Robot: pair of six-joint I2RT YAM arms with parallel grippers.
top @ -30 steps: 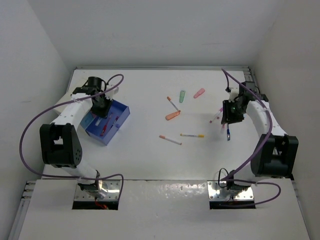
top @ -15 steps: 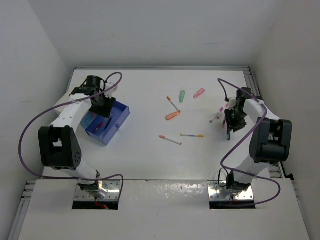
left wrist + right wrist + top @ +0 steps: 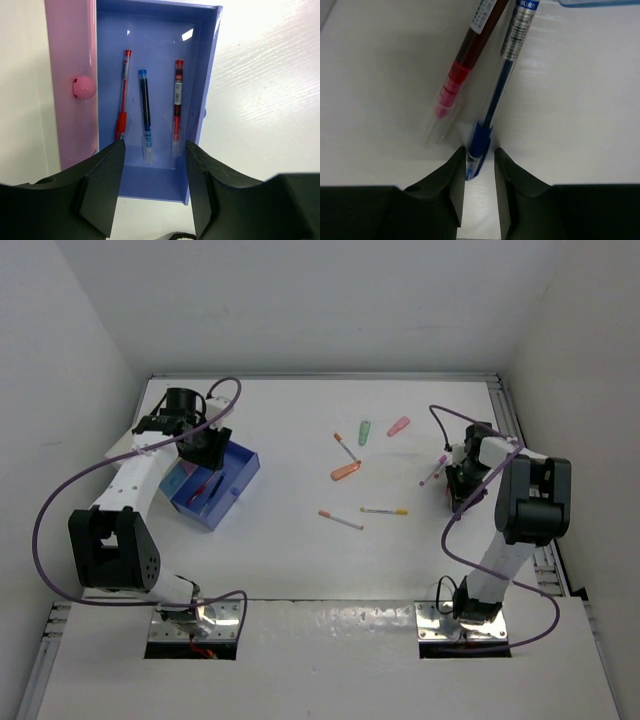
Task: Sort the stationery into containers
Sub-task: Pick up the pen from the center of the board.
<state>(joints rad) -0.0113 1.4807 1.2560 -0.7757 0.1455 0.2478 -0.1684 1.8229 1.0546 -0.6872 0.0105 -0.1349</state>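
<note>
My left gripper [image 3: 154, 147] [image 3: 205, 450] hangs open over the near end of the blue container [image 3: 207, 80] [image 3: 238, 472], holding nothing. Two red pens [image 3: 176, 100] and a blue pen [image 3: 145, 105] lie side by side in that box. The pink container [image 3: 70, 45] sits against its left side with a round pink piece [image 3: 83, 86] in it. At the table's right, my right gripper [image 3: 480, 155] [image 3: 462, 485] is down on the surface. Its jaws stand narrowly apart around the tip of a blue pen [image 3: 495, 100], a gap still on one side. A red pen [image 3: 465, 65] lies beside it.
Mid-table lie an orange marker [image 3: 345, 471], a green piece [image 3: 365, 431], a pink piece [image 3: 398, 425], a thin pen [image 3: 343, 446], another pen [image 3: 341, 520], a yellow-tipped pen [image 3: 384, 510] and a pink pen [image 3: 433, 472]. White walls close in on both sides.
My left gripper has gone from shut to open over the blue box. The right arm has folded in and come down on the pens at the right, its jaws narrowing.
</note>
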